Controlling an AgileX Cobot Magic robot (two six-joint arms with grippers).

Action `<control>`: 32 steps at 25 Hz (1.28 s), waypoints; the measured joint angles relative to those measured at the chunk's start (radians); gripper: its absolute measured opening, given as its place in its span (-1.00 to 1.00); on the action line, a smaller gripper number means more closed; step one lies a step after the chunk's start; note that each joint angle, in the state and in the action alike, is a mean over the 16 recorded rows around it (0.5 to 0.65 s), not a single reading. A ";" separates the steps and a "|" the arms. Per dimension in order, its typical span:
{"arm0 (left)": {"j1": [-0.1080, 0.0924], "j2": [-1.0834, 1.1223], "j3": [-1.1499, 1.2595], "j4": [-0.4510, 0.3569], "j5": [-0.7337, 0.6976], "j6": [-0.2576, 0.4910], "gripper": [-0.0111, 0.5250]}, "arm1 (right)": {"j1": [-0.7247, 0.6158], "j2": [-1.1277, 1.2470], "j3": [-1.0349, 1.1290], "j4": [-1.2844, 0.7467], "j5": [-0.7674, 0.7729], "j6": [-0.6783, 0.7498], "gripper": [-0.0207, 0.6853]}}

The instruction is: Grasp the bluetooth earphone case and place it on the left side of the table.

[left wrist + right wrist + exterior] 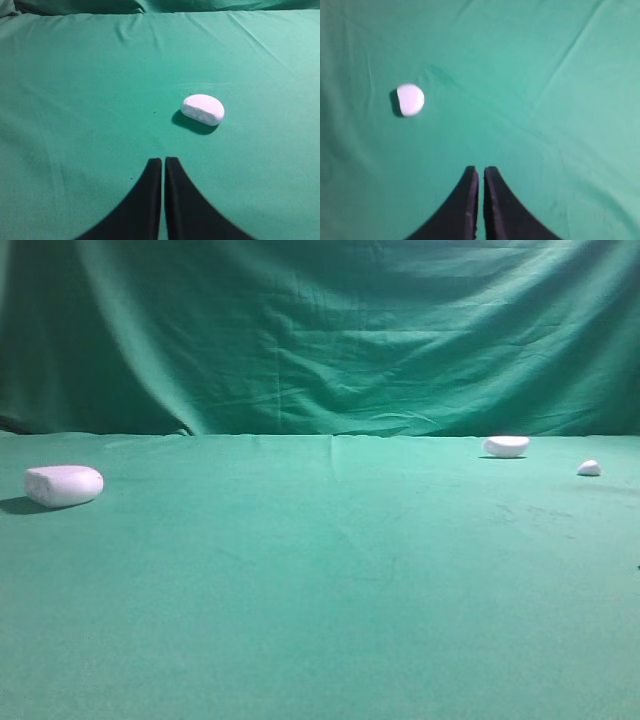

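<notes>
Resting at middle left of the exterior view on the table (330, 620), bluetooth earphone case (64, 485), left gripper (163, 162) and right gripper (481, 172) both closed, empty.

Left gripper (163, 162): both black fingers run off the bottom edge of its wrist view; wrist and arm unseen. Right gripper (481, 171): same, cut at the bottom edge. Neither arm appears in the high view. Small white piece (410, 99), ahead and left of right fingertips: too blurred to identify.
</notes>
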 joint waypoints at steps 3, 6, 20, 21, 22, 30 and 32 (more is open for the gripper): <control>0.000 0.000 0.000 0.000 0.000 0.000 -0.96 | -0.005 -0.134 0.160 0.003 -0.052 0.010 -0.94; 0.000 0.000 0.000 0.000 0.000 0.000 -0.96 | -0.006 -0.263 0.320 0.008 -0.113 0.019 -0.94; 0.000 0.000 0.000 0.000 0.000 0.000 -0.96 | -0.013 -0.724 0.840 0.016 -0.333 -0.024 -0.94; 0.000 0.000 0.000 0.000 0.000 0.000 -0.96 | -0.019 -0.755 0.870 0.016 -0.351 -0.029 -0.94; 0.000 0.000 0.000 0.000 0.000 0.000 -0.96 | -0.028 -0.787 0.902 0.016 -0.372 -0.035 -0.94; 0.000 0.000 0.000 0.000 0.000 0.000 -0.96 | -0.202 -1.076 1.217 0.029 -0.617 -0.057 -0.94; 0.000 0.000 0.000 0.000 0.000 0.000 -0.96 | -0.266 -1.154 1.301 0.034 -0.676 -0.058 -0.94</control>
